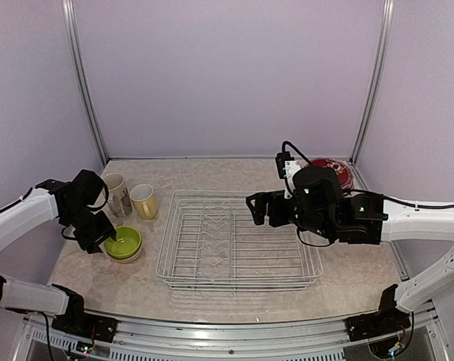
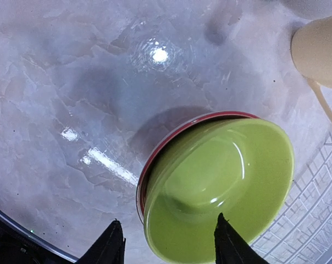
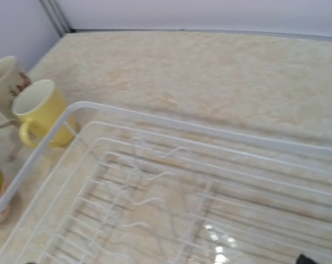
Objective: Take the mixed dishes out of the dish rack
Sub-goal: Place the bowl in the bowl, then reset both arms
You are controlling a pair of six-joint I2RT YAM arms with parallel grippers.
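Observation:
The white wire dish rack (image 1: 238,241) sits mid-table and holds no dishes. The lime-green bowl (image 1: 123,242) rests left of it, nested in the small white-and-red bowl (image 2: 153,159). My left gripper (image 1: 99,235) is open just above the lime-green bowl's (image 2: 221,176) near rim, with one finger outside it and one over its inside (image 2: 170,242). The cream printed mug (image 1: 116,194) and the pale yellow mug (image 1: 143,200) stand behind the bowls. A stack of plates (image 1: 334,169) lies at the back right. My right gripper (image 1: 261,208) hovers open and empty over the rack's right half.
The right wrist view shows the rack's rim (image 3: 155,118) and tines, the yellow mug (image 3: 42,110) and the cream mug (image 3: 6,82) at left. The rack's wires (image 2: 314,209) lie close to the right of the bowls. Walls and metal posts enclose the table.

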